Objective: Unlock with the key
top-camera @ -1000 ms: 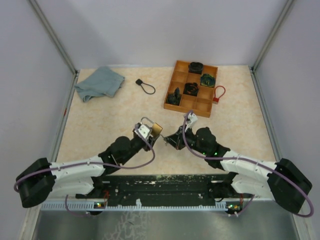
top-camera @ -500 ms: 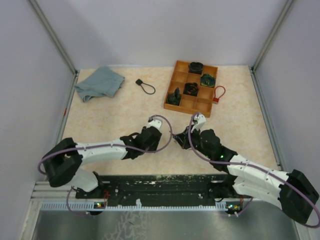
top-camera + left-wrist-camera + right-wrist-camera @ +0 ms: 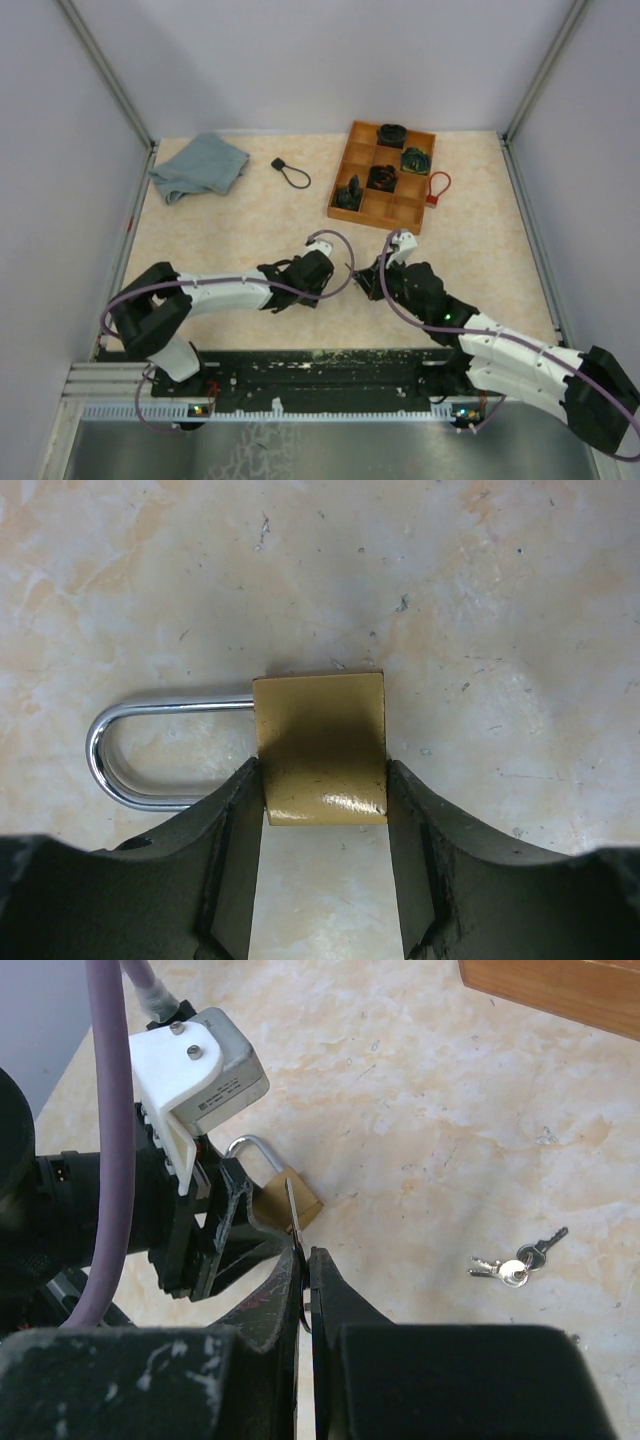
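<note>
1. The padlock (image 3: 320, 745) lay near the middle of the table (image 3: 480, 600), brass body flat to the left wrist camera and its steel shackle (image 3: 130, 750) pointing to 9 o'clock and seated in the body.
2. Expect it to handle as a small, rigid lump of metal, dense for its size. The lacquered brass looked smooth and could slip or twist once a key is pushed in.
3. Hold it by the body, never the shackle, and leave the end opposite the shackle free. I could not see the keyway, but I judge it sat at that 3 o'clock end.
4. Your left gripper (image 3: 322, 800) was closed onto the body, one finger at the shackle end and the other at the 3 o'clock end, so that second finger may have crowded the keyway.
5. Your right gripper (image 3: 303, 1270) was pinched almost fully together on the key (image 3: 292, 1210), whose thin blade stuck out at 12 o'clock, overlapping the brass in that view. I could not tell whether they touched.
6. No brand, stamp or number was readable on lock or key.
7. A spare key bunch (image 3: 515, 1265) lay at 3 o'clock from the lock in the right wrist view.
8. In the top view the wooden tray (image 3: 372, 219) sat at 1 o'clock from the lock, and the blue cloth (image 3: 200, 165) at 10 o'clock.
</note>
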Available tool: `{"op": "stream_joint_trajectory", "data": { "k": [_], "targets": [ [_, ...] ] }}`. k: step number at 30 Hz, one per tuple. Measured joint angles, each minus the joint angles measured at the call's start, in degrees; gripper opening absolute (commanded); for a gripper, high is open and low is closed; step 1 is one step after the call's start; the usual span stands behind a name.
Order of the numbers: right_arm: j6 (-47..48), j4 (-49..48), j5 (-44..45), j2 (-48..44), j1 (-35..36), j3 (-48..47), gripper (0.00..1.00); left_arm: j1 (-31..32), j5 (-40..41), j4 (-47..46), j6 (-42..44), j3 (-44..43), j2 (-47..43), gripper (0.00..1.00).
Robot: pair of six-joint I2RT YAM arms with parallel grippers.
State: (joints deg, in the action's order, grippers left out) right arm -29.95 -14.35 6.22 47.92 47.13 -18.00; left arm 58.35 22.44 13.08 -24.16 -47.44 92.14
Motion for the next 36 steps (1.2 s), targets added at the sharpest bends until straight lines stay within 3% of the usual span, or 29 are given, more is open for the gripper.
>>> {"op": "stream_joint_trajectory", "data": {
  "k": [12,20,27,36],
  "targets": [
    [0.39,0.28,0.02,-0.79,0.00,0.02,0.00,-0.76,-6.84,2.05,3.39,-1.05,-0.33,0.65],
    [0.39,0.24,0.00,-1.07,0.00,0.04,0.00,-1.25,-8.68,4.44,5.18,-2.34,-0.35,0.64],
    [0.39,0.20,-0.02,-1.09,0.00,0.50,0.00,-1.25,-8.61,5.29,5.62,-2.54,-0.33,0.57],
    [0.39,0.02,-0.31,-1.11,0.00,0.50,0.00,-1.25,-8.24,4.87,5.20,-2.64,0.76,0.62]
  ]
}}
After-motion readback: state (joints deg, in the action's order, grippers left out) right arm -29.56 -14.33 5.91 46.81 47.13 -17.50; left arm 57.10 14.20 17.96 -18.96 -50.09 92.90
